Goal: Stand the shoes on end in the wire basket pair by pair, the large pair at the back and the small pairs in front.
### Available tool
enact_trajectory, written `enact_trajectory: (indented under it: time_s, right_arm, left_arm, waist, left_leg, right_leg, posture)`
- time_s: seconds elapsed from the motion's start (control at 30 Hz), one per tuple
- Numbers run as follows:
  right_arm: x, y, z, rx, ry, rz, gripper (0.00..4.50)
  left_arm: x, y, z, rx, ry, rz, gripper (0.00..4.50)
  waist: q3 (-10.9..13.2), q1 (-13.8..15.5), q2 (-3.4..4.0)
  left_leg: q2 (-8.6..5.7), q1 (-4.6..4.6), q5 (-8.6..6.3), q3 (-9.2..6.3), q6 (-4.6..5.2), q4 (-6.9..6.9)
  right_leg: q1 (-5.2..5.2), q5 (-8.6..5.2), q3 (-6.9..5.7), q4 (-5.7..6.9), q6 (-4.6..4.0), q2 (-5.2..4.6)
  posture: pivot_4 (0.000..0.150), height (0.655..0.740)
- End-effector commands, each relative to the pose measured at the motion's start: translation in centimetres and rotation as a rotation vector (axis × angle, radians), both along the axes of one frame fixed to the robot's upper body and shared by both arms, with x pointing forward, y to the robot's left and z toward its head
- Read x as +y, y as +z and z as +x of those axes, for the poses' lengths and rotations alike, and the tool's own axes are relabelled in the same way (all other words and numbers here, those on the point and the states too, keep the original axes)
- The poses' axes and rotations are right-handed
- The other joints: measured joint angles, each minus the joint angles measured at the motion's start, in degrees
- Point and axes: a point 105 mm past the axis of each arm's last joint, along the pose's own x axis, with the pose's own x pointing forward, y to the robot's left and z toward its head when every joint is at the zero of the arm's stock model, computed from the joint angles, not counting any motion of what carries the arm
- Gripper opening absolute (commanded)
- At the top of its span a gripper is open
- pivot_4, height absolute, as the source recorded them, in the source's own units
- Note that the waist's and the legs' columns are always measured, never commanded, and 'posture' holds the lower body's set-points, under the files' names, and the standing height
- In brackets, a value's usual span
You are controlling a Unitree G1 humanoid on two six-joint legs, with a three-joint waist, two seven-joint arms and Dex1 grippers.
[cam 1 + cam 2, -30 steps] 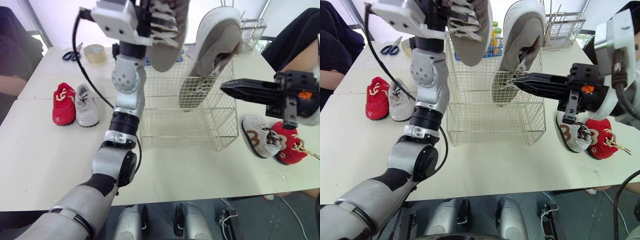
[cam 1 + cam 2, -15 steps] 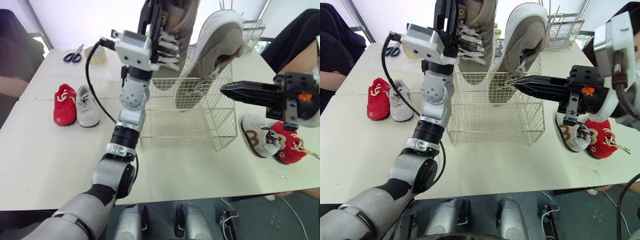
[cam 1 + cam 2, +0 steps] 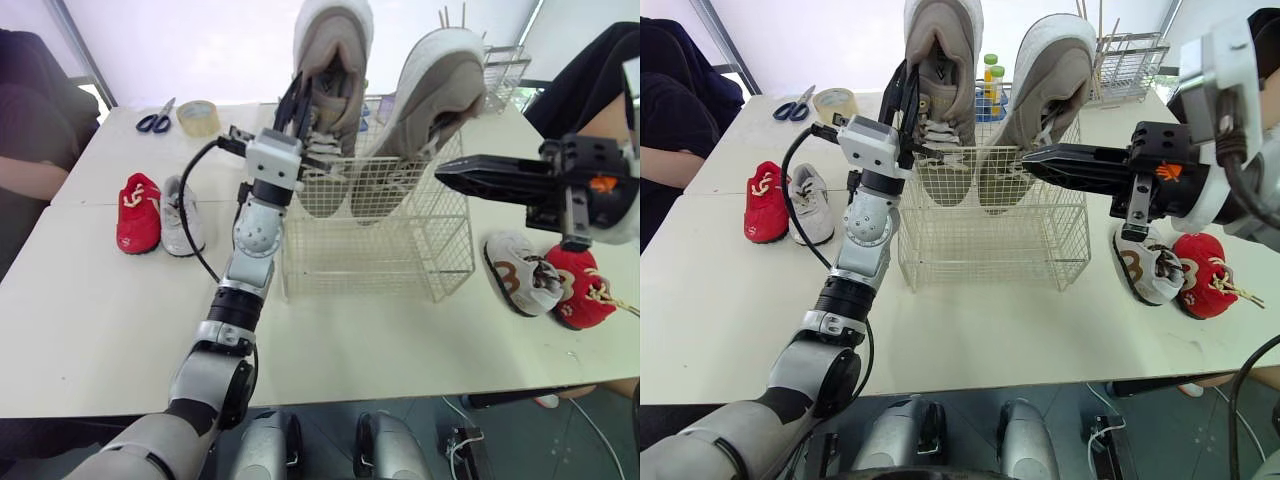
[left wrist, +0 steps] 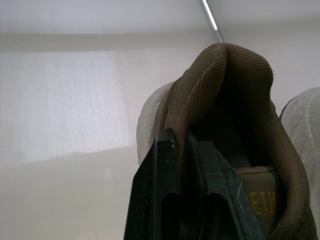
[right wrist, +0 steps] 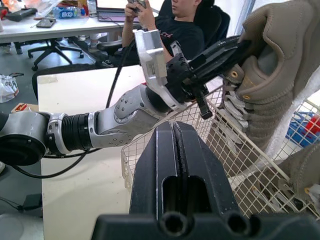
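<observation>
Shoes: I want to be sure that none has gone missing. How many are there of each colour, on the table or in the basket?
large tan shoes: 2
small red shoes: 2
small grey shoes: 2
Total: 6

Counted two large tan shoes [image 3: 335,60] [image 3: 440,90], two small red shoes [image 3: 138,212] [image 3: 577,285], two small grey shoes [image 3: 182,215] [image 3: 520,273], one tape roll [image 3: 199,117], one pair of scissors [image 3: 155,121].

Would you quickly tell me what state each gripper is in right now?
Left gripper: closed on the heel collar of a large tan shoe.
Right gripper: closed, holding nothing.
</observation>
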Motion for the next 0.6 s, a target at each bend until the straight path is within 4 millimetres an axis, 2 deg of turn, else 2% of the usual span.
enact_trajectory:
  time_s: [0.03, 0.47, 0.6]
  right_arm:
    - [0.0, 1.1, -0.2, -0.062, -0.001, 0.007, 0.0]
    - [0.3, 1.2, 0.1, -0.061, 0.01, 0.012, 0.0]
    - [0.3, 1.2, 0.2, -0.057, 0.018, 0.015, 0.0]
  left_arm:
    - [0.7, -1.2, 0.3, 0.062, 0.0, -0.004, 0.04]
    - [1.5, -4.6, -0.4, 0.266, -0.065, 0.042, 0.04]
    - [1.7, -4.8, -1.1, 0.28, -0.083, 0.045, 0.04]
  waist:
    - [0.0, -0.3, 0.0]
    - [0.0, -0.5, 0.02]
    - [0.0, -0.7, 0.03]
  left_leg:
    - [0.01, 0.0, 0.0, 0.0, 0.0, 0.0]
    - [0.02, 0.01, -0.01, 0.0, 0.0, -0.03]
    - [0.03, 0.01, -0.03, 0.01, 0.01, -0.06]
  right_leg:
    - [0.0, 0.0, 0.0, 0.01, 0.0, 0.0]
    - [-0.03, -0.02, 0.0, 0.0, -0.03, 0.0]
    - [-0.03, -0.01, 0.0, -0.01, -0.02, 0.0]
  posture:
    - [0.15, 0.74]
    - [0.15, 0.74]
    - [0.15, 0.74]
